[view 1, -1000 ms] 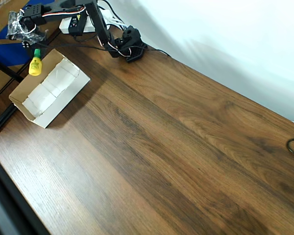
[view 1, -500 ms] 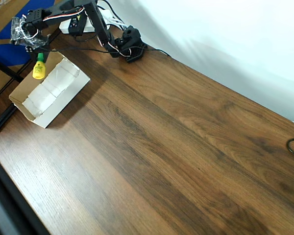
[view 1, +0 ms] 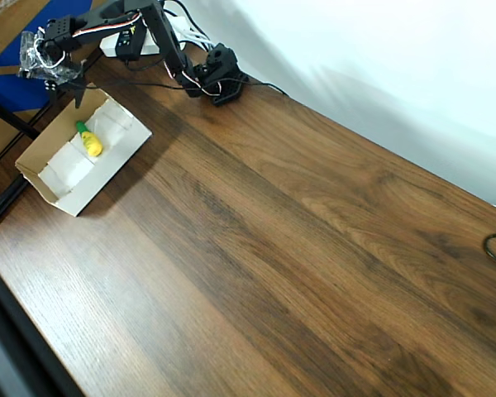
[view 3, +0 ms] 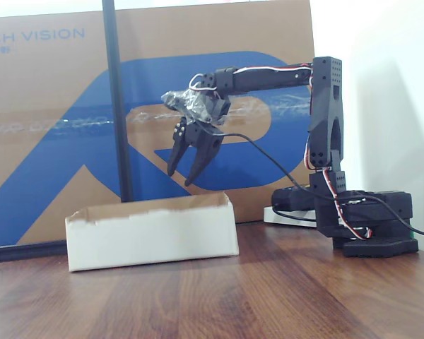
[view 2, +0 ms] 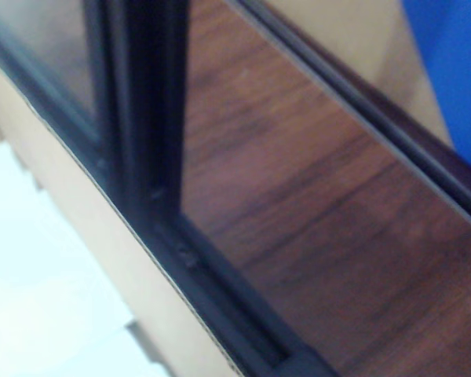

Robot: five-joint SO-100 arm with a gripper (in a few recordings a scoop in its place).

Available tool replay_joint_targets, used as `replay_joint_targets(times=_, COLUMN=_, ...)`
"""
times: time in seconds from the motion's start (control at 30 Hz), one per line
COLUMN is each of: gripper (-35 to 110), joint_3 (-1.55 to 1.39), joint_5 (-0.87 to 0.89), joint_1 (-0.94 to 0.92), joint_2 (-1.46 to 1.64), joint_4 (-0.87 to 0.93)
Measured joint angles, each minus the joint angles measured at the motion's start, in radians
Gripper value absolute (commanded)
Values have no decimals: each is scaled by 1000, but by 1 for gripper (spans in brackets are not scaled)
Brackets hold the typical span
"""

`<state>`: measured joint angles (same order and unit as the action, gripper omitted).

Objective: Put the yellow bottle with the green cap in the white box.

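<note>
Overhead view: the white box (view 1: 83, 153) sits at the far left corner of the wooden table (view 1: 298, 248), its long sides running diagonally; one end lies close to the table's left edge, beside a black pole (view 1: 4, 116). The broad remainder of the tabletop, to the right of and below the box, is bare wood. The yellow bottle with the green cap (view 1: 88, 141) lies on its side on the box floor, in the upper half, cap pointing up-left, apart from the walls.

Fixed view: the gripper (view 3: 186, 164) hangs above the box's (view 3: 152, 229) rim, tips down, with clear air between it and the cardboard. Its two dark fingers (view 3: 200, 159) are spread in a moderate V; nothing is held or touched. Behind stands a brown carton with blue print (view 3: 56, 106).

Wrist view: blurred; a black frame pole stands beyond the box's wall (view 2: 94, 236).
</note>
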<state>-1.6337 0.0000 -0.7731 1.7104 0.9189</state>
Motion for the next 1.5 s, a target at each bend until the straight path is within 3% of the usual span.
replay_joint_targets(times=0.5, gripper=0, joint_3=-198, joint_5=2, joint_1=196, joint_2=339, joint_4=69)
replay_joint_targets(times=0.9, gripper=0, joint_3=-614, joint_5=-77, joint_1=440, joint_2=836, joint_4=115)
replay_joint_targets(times=1.2, gripper=0, joint_3=-959, joint_5=-216, joint_1=583, joint_2=1154, joint_4=-164)
replay_joint_targets(times=1.5, gripper=0, joint_3=-1304, joint_5=-333, joint_1=591, joint_2=1289, joint_4=-526)
